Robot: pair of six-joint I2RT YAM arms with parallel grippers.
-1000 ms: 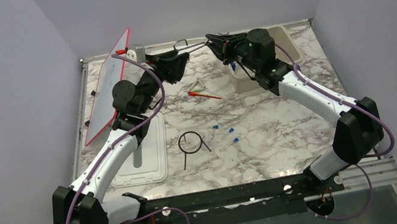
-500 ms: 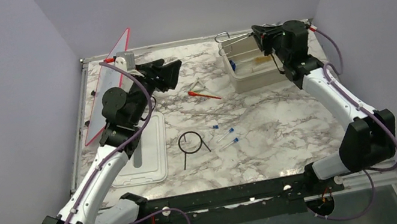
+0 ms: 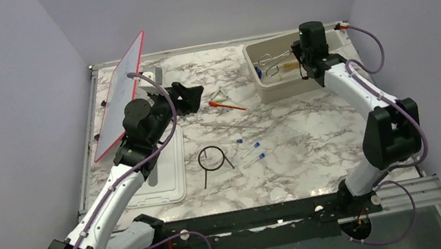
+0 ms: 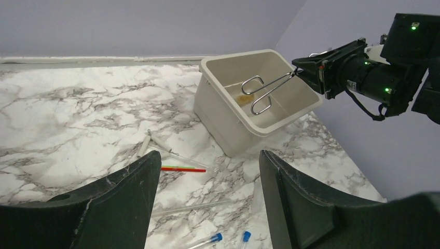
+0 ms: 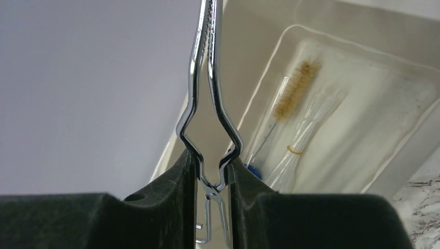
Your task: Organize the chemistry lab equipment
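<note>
One pair of silvery tongs (image 3: 274, 63) tight in right tool (image 5: 212, 171); left tool (image 4: 210, 155) spread, empty.

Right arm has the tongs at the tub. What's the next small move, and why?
Probably open the right gripper to release the silvery wire tongs. It is shut on them near the hinge, and in the left wrist view their looped handles hang over the beige tub's opening, within its rim, where a brush already lies.
</note>
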